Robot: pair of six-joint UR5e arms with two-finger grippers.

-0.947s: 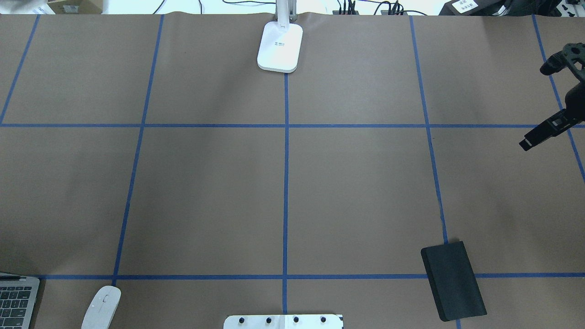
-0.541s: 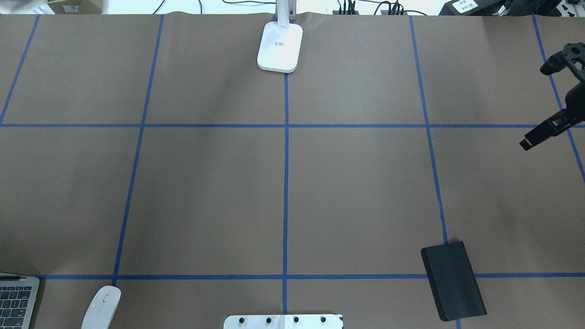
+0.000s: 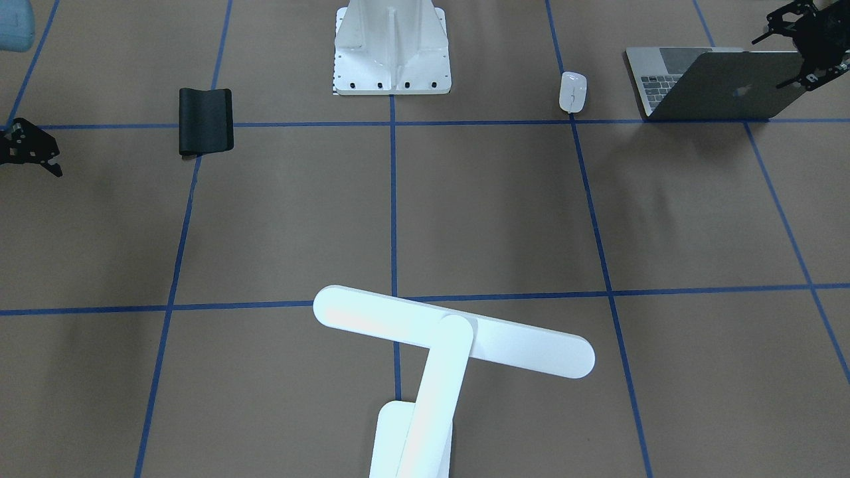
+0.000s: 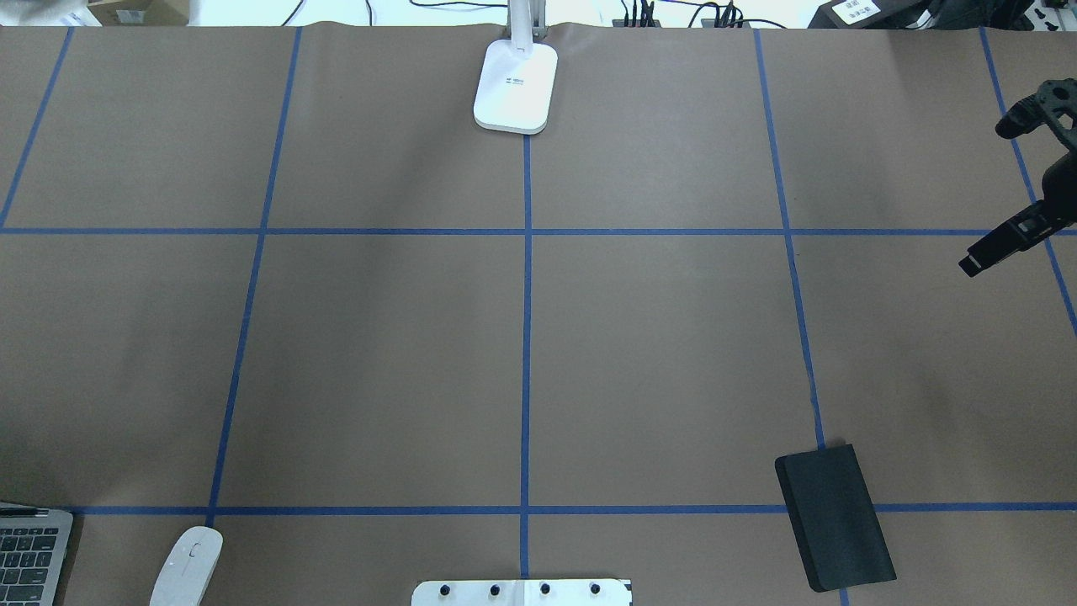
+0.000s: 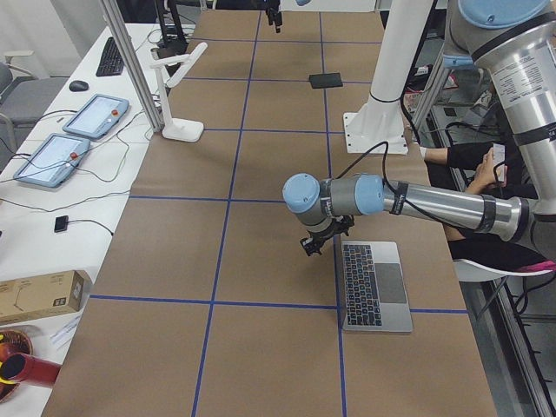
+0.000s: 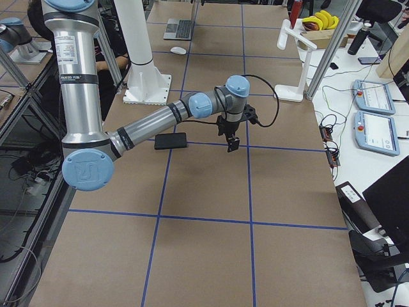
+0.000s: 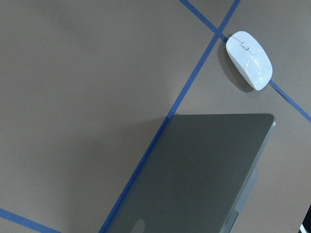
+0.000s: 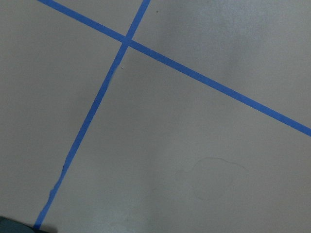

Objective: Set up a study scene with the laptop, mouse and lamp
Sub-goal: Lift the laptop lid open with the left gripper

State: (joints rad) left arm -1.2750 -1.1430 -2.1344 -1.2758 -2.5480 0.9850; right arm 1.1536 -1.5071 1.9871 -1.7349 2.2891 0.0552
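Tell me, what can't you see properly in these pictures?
- Slim grey metal laptop: overhead view, the corner cuts off all but some keys.
- Glossy white desk lamp: overhead view, top edge cuts off its bar head.
- Left gripper: front-facing view, cropped by the edge; jaws unclear.

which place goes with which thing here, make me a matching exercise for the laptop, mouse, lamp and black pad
Things:
1. laptop
2. mouse
3. lamp
4. black pad

Places:
A. far from the robot, opposite the white pedestal
B. between the pedestal and the laptop
C. on the robot's right of the pedestal
D. farthest toward the robot's left, lid open

Pairs: 1-D, 2-B, 3-A, 4-C
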